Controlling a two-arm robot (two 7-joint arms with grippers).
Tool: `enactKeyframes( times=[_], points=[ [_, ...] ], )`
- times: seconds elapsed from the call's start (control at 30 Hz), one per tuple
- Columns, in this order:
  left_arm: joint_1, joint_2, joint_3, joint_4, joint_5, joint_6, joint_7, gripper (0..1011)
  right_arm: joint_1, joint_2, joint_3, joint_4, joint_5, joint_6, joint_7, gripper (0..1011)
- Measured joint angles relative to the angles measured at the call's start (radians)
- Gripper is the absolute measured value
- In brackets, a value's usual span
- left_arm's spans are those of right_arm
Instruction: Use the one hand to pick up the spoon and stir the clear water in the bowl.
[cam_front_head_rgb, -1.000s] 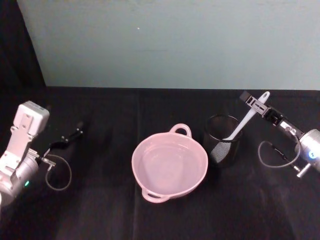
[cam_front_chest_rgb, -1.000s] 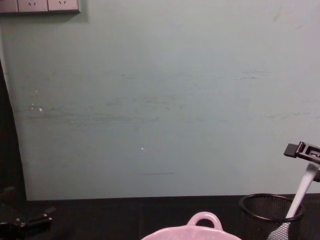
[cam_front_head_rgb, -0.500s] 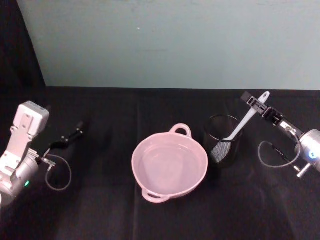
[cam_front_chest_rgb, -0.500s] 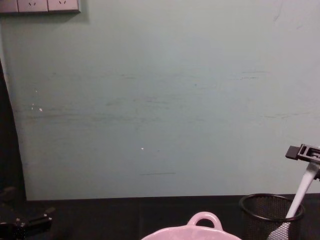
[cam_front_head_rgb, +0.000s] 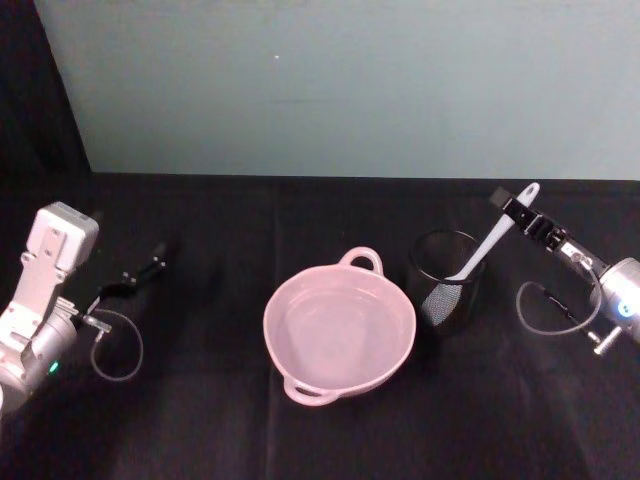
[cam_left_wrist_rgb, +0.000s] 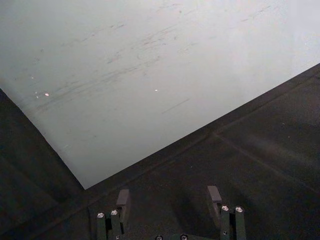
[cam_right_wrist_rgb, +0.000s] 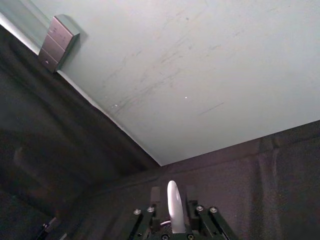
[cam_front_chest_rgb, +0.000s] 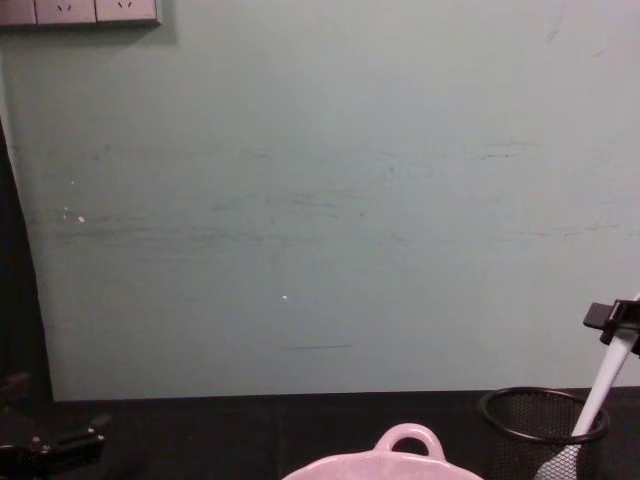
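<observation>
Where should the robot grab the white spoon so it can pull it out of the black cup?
Grip the spoon by its upper handle, near the hole end, coming from the right. Its blade sits inside the mesh cup and its handle leans up and right, where the right tool is. The left tool rests far left.

The right gripper (cam_front_head_rgb: 513, 206) has closed in on the upper handle of the spoon (cam_front_head_rgb: 489, 241). In the chest view it now sits lower and farther right.

I see dim, even light: pale wall (cam_front_head_rgb: 340, 80) softly lit, black tablecloth (cam_front_head_rgb: 200, 400) swallowing shadows, faint gloss on bowl (cam_front_head_rgb: 285, 305) rim.
</observation>
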Motion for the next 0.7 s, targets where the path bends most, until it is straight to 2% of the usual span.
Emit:
enactKeyframes(
  times=[0.23, 0.7],
  points=[
    [0.000, 0.000, 0.000, 0.000, 0.000, 0.000, 0.000, 1005, 0.000, 0.000, 0.000, 0.000, 0.000, 0.000, 0.000, 133],
    [0.000, 0.000, 0.000, 0.000, 0.000, 0.000, 0.000, 1005, 0.000, 0.007, -0.006, -0.004, -0.006, -0.009, 0.000, 125]
  ],
)
